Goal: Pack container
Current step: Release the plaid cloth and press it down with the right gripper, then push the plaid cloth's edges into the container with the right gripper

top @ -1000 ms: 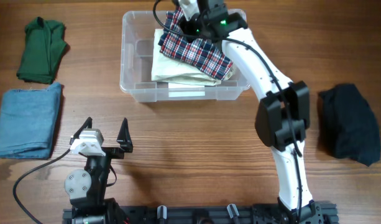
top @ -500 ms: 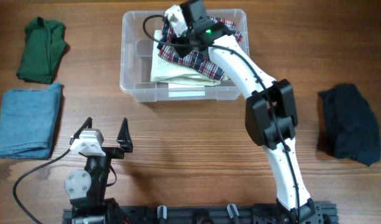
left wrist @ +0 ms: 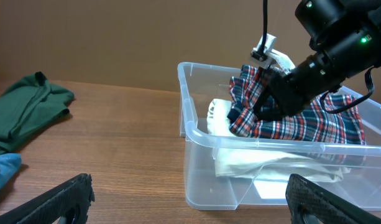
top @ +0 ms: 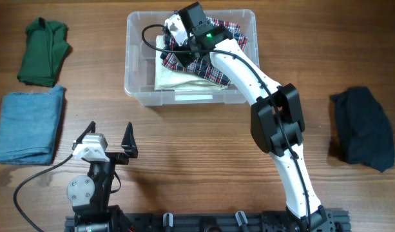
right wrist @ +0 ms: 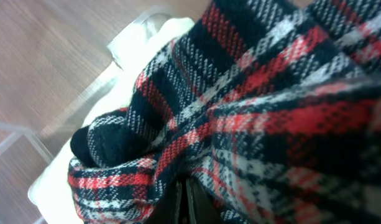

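The clear container (top: 136, 90) stands at the back middle of the table, with a cream folded garment (top: 178, 77) lying inside. A red, white and navy plaid garment (top: 213, 67) is bunched on top of the cream one. My right gripper (top: 183, 40) is over the container's left half, shut on a fold of the plaid cloth (right wrist: 240, 112); its closed jaws (right wrist: 185, 196) are buried in the fabric. From the left wrist, the container (left wrist: 196, 134), plaid garment (left wrist: 302, 121) and right gripper (left wrist: 268, 109) all show. My left gripper (top: 109, 136) stands open near the front edge, holding nothing.
A green garment (top: 44, 51) lies at the back left, with a folded light blue garment (top: 29, 122) in front of it. A dark navy garment (top: 363, 127) lies at the right side. The right arm reaches over the table's middle right.
My right gripper has moved down and toward the front of the container, dragging the plaid garment with it. The left arm has not moved.
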`<state>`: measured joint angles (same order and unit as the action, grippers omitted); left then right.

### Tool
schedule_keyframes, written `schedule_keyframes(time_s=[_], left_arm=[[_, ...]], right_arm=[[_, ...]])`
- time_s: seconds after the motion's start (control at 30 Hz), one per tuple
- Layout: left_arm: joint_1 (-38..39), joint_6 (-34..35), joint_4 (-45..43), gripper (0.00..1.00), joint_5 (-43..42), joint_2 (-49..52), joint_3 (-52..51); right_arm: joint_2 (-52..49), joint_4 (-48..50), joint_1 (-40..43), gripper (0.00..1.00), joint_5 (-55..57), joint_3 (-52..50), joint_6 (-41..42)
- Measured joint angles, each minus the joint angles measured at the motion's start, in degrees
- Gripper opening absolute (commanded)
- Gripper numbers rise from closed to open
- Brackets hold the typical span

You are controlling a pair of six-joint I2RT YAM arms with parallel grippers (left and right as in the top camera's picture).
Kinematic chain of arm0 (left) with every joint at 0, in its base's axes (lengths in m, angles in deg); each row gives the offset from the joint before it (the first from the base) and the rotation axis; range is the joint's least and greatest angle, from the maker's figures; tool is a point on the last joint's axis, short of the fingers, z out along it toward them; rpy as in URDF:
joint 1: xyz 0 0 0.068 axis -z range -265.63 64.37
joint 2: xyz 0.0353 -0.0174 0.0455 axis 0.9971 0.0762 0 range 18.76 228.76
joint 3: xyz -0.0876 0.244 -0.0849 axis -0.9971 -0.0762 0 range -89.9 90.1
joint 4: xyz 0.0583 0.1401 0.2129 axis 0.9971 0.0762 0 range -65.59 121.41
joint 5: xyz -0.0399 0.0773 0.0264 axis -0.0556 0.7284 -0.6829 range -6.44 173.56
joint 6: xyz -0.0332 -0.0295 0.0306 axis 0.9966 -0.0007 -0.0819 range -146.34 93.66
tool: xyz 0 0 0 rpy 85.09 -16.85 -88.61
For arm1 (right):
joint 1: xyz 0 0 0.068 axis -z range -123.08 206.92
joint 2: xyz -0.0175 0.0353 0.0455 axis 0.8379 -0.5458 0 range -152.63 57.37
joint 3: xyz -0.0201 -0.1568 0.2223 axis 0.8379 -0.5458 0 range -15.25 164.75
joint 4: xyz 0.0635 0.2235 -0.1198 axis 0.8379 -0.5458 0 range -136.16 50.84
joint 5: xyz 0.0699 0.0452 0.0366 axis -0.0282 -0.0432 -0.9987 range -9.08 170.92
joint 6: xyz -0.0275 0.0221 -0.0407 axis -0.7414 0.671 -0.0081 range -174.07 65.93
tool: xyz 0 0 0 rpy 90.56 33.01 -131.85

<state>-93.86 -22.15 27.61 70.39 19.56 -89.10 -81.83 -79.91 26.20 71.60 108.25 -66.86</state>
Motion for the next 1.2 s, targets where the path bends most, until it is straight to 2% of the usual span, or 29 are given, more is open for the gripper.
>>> schedule_keyframes(time_s=[0.33,0.83,0.93,1.0,1.1,1.2], left_arm=[[0.0,0.0,0.0,1.0,0.0,0.0,0.0],[0.0,0.0,-0.02,1.0,0.02,0.0,0.0],[0.0,0.0,-0.02,1.0,0.0,0.0,0.0],[0.0,0.0,-0.02,1.0,0.0,0.0,0.0],[0.0,0.0,-0.02,1.0,0.0,0.0,0.0],[0.0,0.0,-0.02,1.0,0.0,0.0,0.0]], right_arm=[[0.0,-0.57,1.49,0.04,0.42,0.07,-1.01],[0.0,-0.85,8.63,0.05,0.66,0.07,-5.16],[0.09,-0.61,8.92,0.16,0.55,0.07,-5.46],[0.55,-0.52,8.85,0.18,0.39,0.04,-5.57],[2.56,0.26,8.92,0.29,0.63,-0.15,-5.38],[5.16,2.51,9.18,0.33,0.85,-0.17,-5.22]])
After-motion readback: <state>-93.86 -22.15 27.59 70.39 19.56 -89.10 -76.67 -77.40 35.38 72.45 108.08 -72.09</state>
